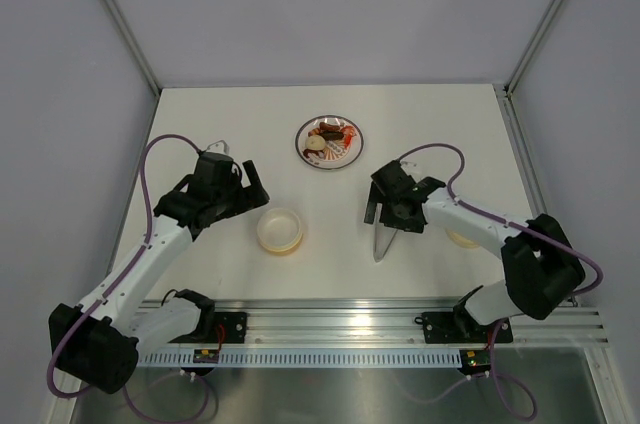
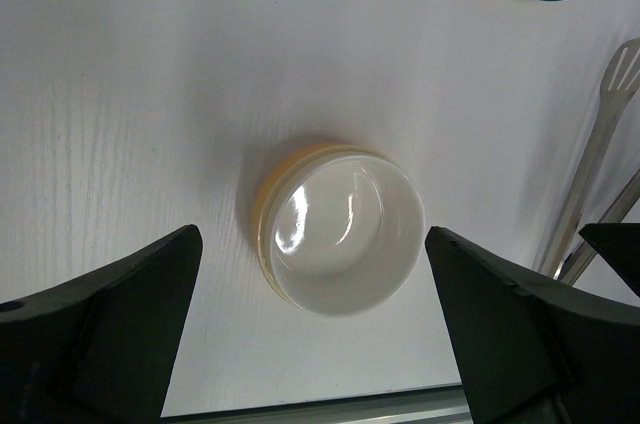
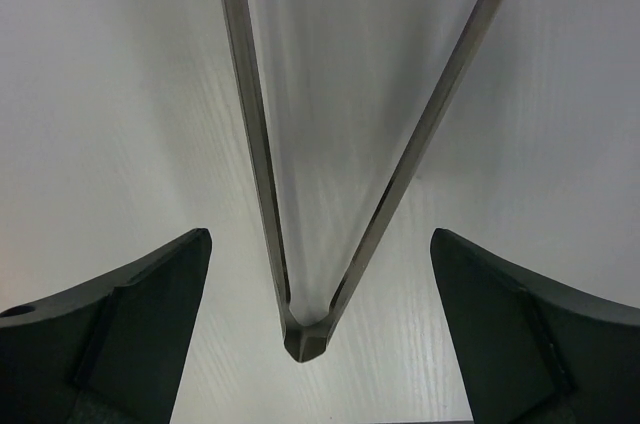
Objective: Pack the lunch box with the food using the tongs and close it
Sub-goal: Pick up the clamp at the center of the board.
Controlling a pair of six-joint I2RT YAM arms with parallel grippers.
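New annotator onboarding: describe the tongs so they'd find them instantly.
On the white table, look right of centre, nearer the arms than the plate, below the open right claw. The tongs lie there: two thin silver arms meeting in a narrow V. Their neighbours are round: the cream tub to their left and the plate.

We are viewing the left arm [image 1: 140, 264] and the right arm [image 1: 470, 219], each showing white link shells between black joint housings. A purple cable [image 1: 150, 184] is running along each. The left gripper [image 2: 312, 232] and right gripper [image 3: 320, 234] are presenting matte black wedge-shaped fingers [image 2: 110, 334]. Black bases [image 1: 215, 329] are sitting on a ribbed aluminium rail [image 1: 330, 329].
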